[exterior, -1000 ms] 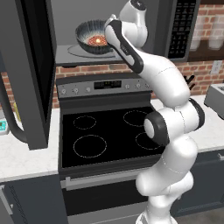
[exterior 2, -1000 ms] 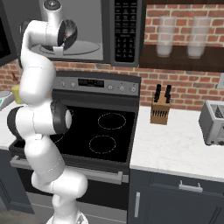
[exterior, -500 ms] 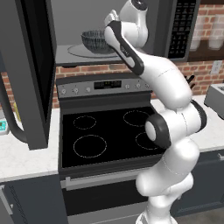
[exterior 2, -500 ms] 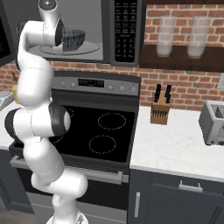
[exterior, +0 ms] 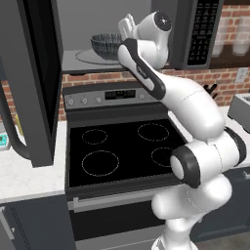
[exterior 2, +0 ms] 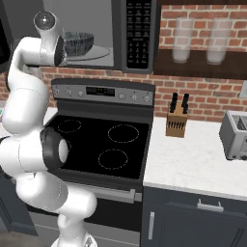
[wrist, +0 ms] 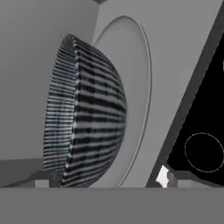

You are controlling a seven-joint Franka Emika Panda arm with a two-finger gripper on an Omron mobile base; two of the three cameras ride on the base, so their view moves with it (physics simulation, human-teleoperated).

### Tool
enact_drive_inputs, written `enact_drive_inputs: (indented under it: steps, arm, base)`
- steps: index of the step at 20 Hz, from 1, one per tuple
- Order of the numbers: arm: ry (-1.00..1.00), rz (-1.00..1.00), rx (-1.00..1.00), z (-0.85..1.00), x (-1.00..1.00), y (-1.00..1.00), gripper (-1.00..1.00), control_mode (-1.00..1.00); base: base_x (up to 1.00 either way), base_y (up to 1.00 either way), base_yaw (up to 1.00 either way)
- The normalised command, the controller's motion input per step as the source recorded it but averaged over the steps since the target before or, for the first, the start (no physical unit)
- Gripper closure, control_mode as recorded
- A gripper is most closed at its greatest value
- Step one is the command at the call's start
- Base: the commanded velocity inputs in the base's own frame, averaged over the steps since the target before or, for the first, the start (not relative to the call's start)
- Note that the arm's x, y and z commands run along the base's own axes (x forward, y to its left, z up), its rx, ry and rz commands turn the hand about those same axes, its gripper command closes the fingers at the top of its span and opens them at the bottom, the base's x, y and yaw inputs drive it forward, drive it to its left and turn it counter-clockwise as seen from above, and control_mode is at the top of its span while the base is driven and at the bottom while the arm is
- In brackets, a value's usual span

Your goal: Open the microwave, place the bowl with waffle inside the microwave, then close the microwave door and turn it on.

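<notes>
The microwave [exterior: 197,30] hangs over the stove with the microwave door [exterior: 41,73] swung wide to the left. Inside it the bowl [exterior: 105,46], dark with white streaks, stands upright on the round turntable [exterior: 85,57]. From the right base view the bowl [exterior 2: 79,42] sits left of the keypad [exterior 2: 139,34]. The waffle is hidden within the bowl. My gripper [exterior: 128,23] is just right of the bowl at the cavity's mouth, open and holding nothing. In the hand view the bowl [wrist: 85,113] lies beyond my gripper [wrist: 104,182], its fingertips [wrist: 164,177] spread wide.
The open door juts out over the left counter at head height. Below is the black stove [exterior: 122,151]. To its right the white counter [exterior 2: 193,159] carries a knife block [exterior 2: 176,120] and a toaster [exterior 2: 236,140]. Jars [exterior 2: 183,41] stand on a shelf.
A second ago the bowl was held tilted at the cavity's mouth, the waffle showing. Now it rests level on the turntable; the gripper has opened, let go and drawn back.
</notes>
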Motion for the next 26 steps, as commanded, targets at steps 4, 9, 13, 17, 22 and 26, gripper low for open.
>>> enact_drive_inputs:
  steps: [4,9,13,17,22,26]
  arm:
    - [-0.25,0.00,0.00,0.09,-0.82,-0.22,-1.00,-1.00]
    - [-0.18,0.00,-0.02,0.15,-0.65,-0.13,-1.00,-1.00]
    - [0.00,0.00,-0.16,-0.26,0.00,0.00,-1.00,-1.00]
    - [-0.11,-0.07,-0.23,0.01,-0.37,-0.11,-1.00,-1.00]
    - [-0.05,-0.20,-0.33,0.00,-0.27,0.00,-1.00,-1.00]
    - [-0.02,-0.22,-0.37,-0.09,-0.04,0.00,-1.00,-1.00]
  base:
    - [0.00,0.00,0.00]
    - [0.00,0.00,0.00]
    - [0.00,0.00,0.00]
    - [0.00,0.00,0.00]
    - [0.00,0.00,0.00]
    - [0.00,0.00,0.00]
